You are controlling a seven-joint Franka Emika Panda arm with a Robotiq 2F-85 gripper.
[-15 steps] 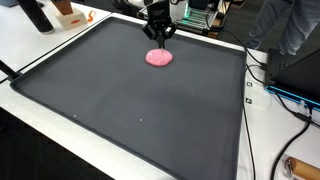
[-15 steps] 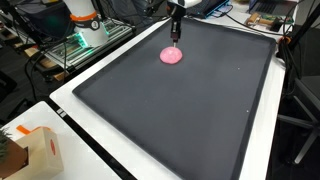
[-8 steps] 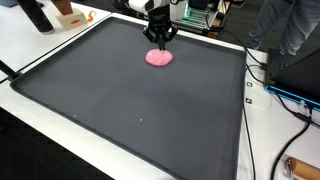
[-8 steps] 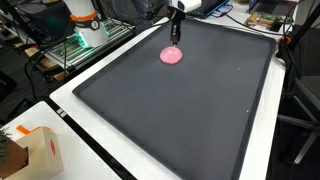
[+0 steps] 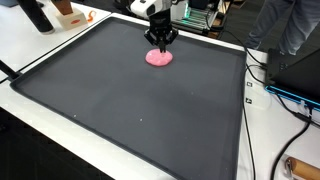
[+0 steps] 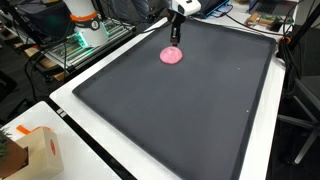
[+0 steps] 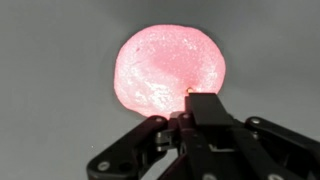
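Observation:
A round pink lump lies on the far part of a large dark mat. My gripper hangs straight above it, a short way off its top, fingers pointing down. In the wrist view the pink lump fills the upper middle, glowing and rough-surfaced. The gripper shows its two fingers pressed together into one dark block at the lump's lower edge. Something small is between them. The lump rests on the mat, apart from the fingers.
A raised rim frames the mat on a white table. Cables and dark equipment crowd one side. A cardboard box sits at a near corner. An orange and white object and green-lit gear stand behind the mat.
The gripper has come down a little toward the pink lump, still shut. The lump has stayed in place on the mat.

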